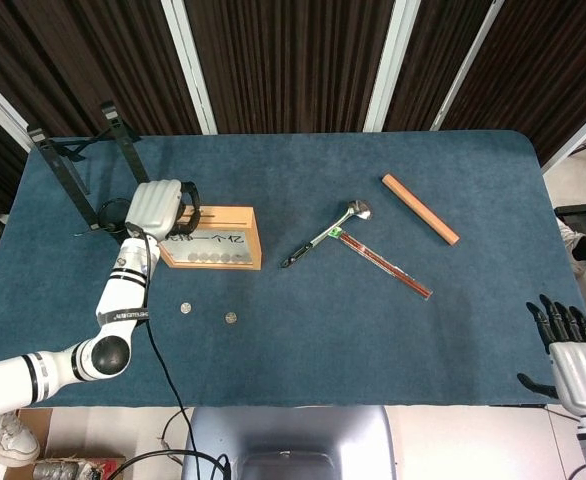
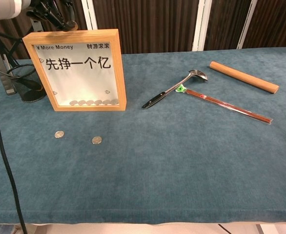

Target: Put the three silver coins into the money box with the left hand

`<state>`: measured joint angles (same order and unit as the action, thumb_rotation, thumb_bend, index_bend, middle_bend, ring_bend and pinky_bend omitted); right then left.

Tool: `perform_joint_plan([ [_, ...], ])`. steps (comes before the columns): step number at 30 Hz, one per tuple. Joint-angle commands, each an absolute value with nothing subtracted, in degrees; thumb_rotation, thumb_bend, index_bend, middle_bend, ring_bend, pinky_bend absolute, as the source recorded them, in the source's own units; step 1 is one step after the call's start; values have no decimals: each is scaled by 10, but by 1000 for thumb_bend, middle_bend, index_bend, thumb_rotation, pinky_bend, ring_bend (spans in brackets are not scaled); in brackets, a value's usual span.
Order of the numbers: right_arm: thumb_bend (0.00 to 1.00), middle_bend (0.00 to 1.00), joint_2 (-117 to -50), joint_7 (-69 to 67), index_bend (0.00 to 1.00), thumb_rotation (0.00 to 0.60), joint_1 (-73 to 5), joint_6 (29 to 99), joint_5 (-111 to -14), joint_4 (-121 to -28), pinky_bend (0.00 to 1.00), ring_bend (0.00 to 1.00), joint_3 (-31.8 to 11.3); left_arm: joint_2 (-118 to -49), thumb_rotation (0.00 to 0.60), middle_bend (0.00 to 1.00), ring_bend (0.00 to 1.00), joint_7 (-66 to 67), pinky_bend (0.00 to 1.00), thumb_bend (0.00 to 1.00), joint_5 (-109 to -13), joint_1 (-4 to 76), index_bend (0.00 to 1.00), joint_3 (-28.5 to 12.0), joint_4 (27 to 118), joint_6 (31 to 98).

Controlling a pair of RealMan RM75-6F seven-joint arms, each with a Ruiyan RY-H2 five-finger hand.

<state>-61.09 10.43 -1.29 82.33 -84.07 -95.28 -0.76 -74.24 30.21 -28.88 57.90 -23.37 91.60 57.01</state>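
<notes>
The table (image 1: 373,330), blue cloth, shows in both frames. The money box (image 2: 77,68), a wooden frame with a clear front, stands upright at upper left of the chest view; a row of coins already lies along its bottom. My left hand (image 1: 156,207) sits above the box's left end at left of centre in the head view; its fingers are curled downward over the top edge, and whether they pinch a coin I cannot tell, for the fingertips are hidden from above and dark against dark in the chest view. My right hand (image 1: 571,370) hangs at the lower right corner of the head view, over the table's near right corner, fingers apart, holding nothing.

Two silver coins lie on the cloth in front of the box: the left coin (image 2: 59,134) and the right coin (image 2: 96,140), near each other but apart; the third coin is not visible on the table.

Judgement: if a coin is in hand, it wants aligning edge-on with the slot (image 1: 205,212) before release; the slot lies just below the fingers.

The head view alone shows the slot and the right hand; the chest view alone shows the fingertips (image 2: 60,20) from below.
</notes>
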Motion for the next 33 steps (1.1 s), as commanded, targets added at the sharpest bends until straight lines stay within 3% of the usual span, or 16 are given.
perform_joint_plan([
  [1,152,0,-611,104,0,600,-13,824,-841,-953,0,0,-8,-744,600,1000,1000,300,1000,457,-286,581,642,-228,912,570],
  [33,151,0,-612,107,0,600,-13,823,-837,-954,0,0,-8,-741,600,1000,1000,293,1000,456,-293,595,671,-195,913,567],
])
